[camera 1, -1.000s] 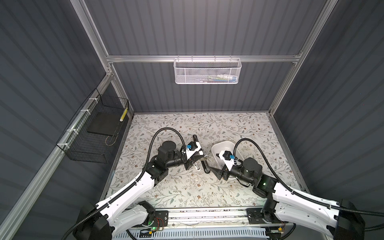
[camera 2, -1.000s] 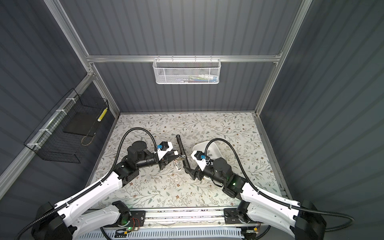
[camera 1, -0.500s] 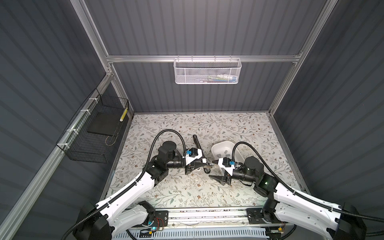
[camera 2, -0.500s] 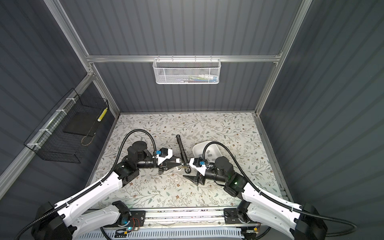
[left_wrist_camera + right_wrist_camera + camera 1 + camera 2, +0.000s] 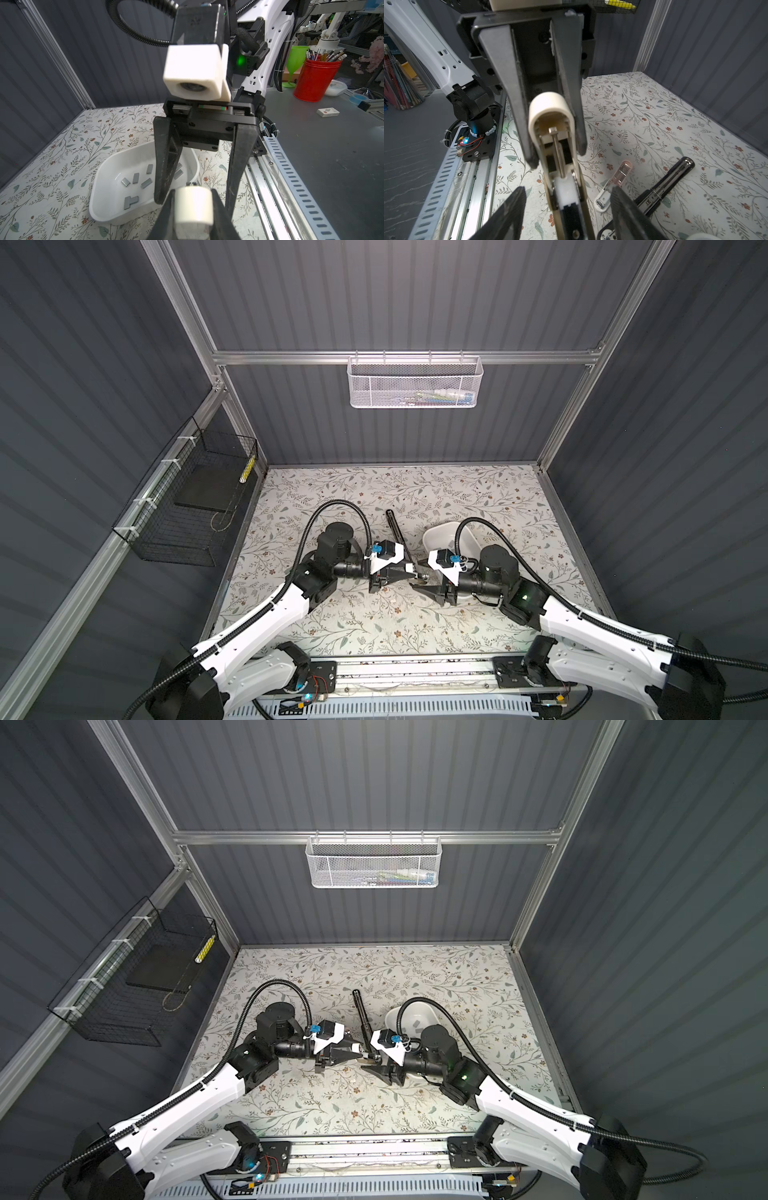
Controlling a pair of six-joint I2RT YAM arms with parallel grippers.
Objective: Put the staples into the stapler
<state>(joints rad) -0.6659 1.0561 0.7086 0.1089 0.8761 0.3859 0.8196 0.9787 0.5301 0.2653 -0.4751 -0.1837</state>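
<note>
— Dark ribbed walls all round, flowery table underneath. So where are the staples?

— Loose in the white tub, a scatter of little grey strips lying flat on its floor. None is picked up, that I can see.

— And the stapler?

— Held just beside the tub, on the side nearer the left arm. The left gripper is clenched on its rounded cream end. The inside faces the right arm's camera, so you look along a channel with a thin rod in it.

— The right gripper?

— Released. Its two fingers stand apart, one on each side of the stapler's other end, touching nothing (as far as I can make out).

— How would you take a strip?

— Gently. I'd guess they're light and stiff but brittle, since joined staples snap apart if bent or squeezed hard. Smooth metal lying flat on smooth plastic looks slippery too. I'd pinch across the two long edges near the middle, perhaps nudging one against the tub's wall first.
</note>
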